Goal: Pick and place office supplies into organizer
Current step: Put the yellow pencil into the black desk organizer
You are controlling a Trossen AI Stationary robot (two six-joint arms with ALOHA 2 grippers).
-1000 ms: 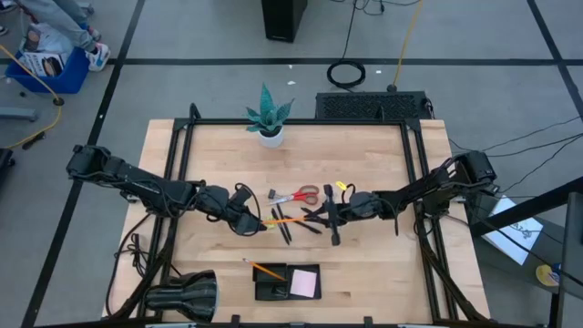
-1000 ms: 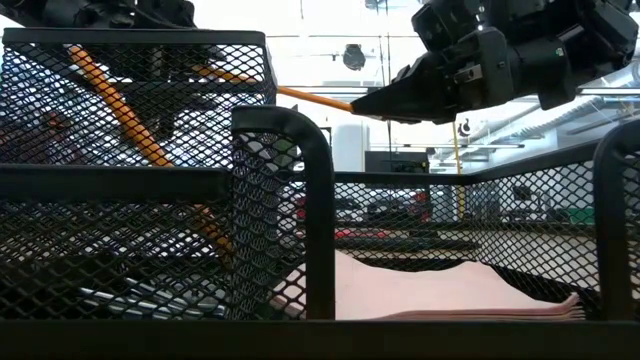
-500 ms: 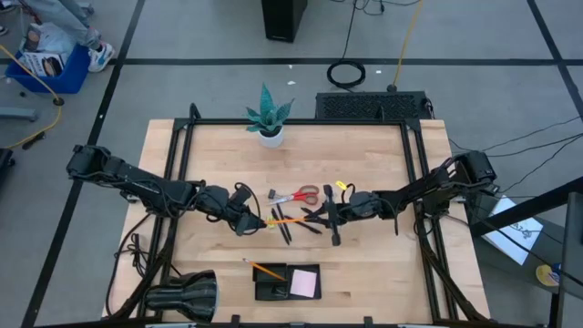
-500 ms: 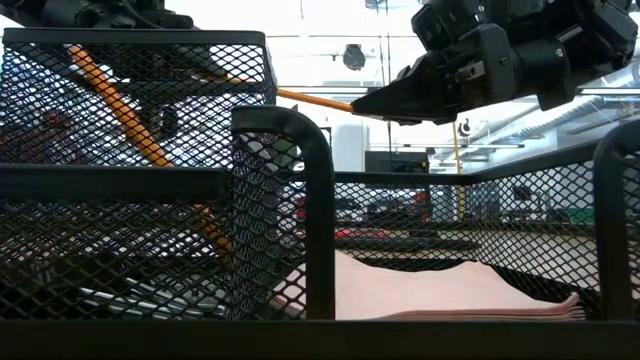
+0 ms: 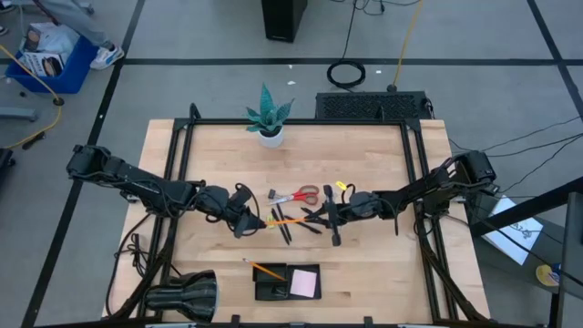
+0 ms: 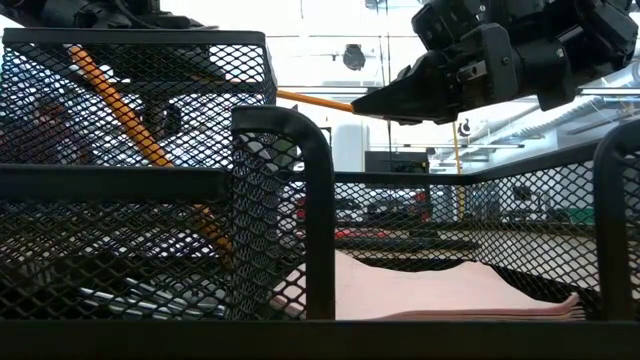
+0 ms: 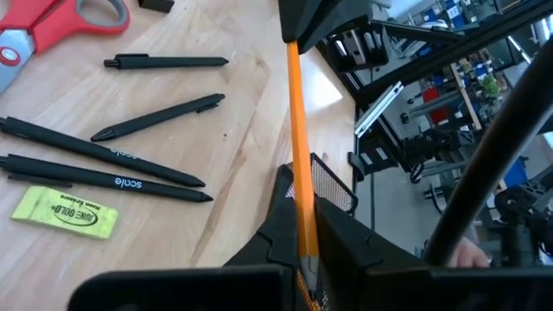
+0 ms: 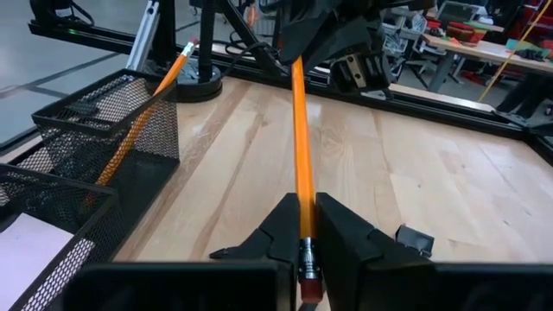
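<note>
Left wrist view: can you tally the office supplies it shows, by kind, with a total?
black pens: 4
red-handled scissors: 1, partly cut off by the frame
yellow piece: 1
orange pencil: 1, held off the table
small black clip: 1, at the frame's edge
Total: 8
</note>
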